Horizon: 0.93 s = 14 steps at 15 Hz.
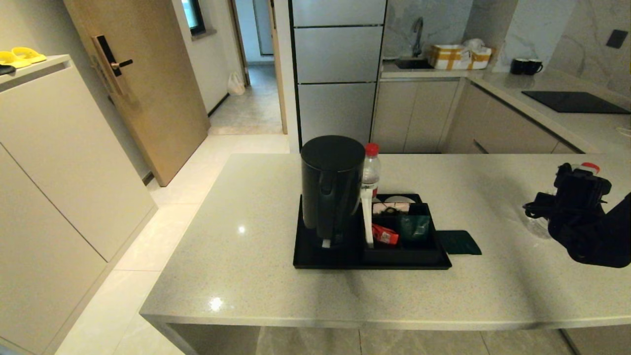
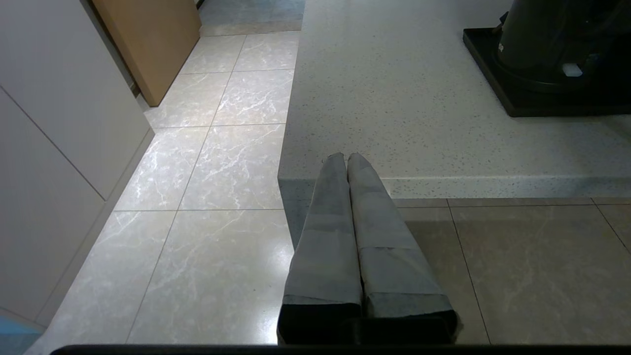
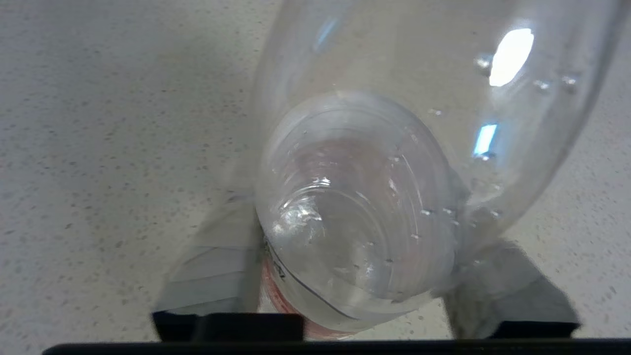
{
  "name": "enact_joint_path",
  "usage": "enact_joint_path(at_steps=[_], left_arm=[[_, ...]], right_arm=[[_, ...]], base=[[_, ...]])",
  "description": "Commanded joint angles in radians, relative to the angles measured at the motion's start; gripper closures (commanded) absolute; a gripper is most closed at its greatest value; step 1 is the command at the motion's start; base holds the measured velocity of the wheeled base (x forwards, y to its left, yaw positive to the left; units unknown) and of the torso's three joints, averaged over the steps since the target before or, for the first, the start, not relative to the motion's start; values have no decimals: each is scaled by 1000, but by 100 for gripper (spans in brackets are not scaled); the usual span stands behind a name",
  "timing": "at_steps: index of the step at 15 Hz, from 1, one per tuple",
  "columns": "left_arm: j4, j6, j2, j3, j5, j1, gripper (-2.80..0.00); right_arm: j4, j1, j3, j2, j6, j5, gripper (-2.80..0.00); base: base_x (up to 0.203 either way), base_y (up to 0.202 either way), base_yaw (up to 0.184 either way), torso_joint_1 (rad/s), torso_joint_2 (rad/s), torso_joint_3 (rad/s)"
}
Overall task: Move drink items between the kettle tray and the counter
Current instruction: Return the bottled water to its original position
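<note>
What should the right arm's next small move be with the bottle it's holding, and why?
Probably finish the grip and lift it up. The right gripper clamps a water bottle over bare counter, right of the kettle tray. Whether the base already touches is unclear.

Tan wooden door w/ black handle lock [image 1: 112,63] at far left. Two black mugs [image 1: 525,66] & a cardboard box w/ yellow tape [image 1: 458,56] sit on the far L-shaped worktop [image 1: 557,79]. Yellow slippers [image 1: 19,55] atop beige cabinet [image 1: 54,162].

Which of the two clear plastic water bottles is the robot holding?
The clear red-capped water bottle at the counter's right side, clamped in the right gripper. The other red-capped bottle stands untouched beside the tall black kettle.
</note>
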Motion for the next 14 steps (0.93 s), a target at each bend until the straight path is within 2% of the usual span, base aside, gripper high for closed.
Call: enact_joint_path(at_steps=[1,4,6,7,10,12,14], left_arm=[[-1,1,1,0,0,0,0],[-1,1,1,0,0,0,0],[-1,1,1,0,0,0,0],[-1,1,1,0,0,0,0],[-1,1,1,0,0,0,0],[0,1,1,0,0,0,0],[0,1,1,0,0,0,0]], right_arm=[[18,2,-11,-12,0,-2,0],[103,12,-16,-79,8,5,0],[240,53,-14,-197,25,62,0],[352,87,-17,-271,40,100,0],[706,282,-126,-401,98,174,0],[818,392,-242,-402,117,177,0],[852,458,-379,-325,117,118,0]], base=[[0,0,0,0,0,0],[0,0,0,0,0,0],[0,0,0,0,0,0],[0,0,0,0,0,0],[0,0,0,0,0,0],[0,0,0,0,0,0],[0,0,0,0,0,0]])
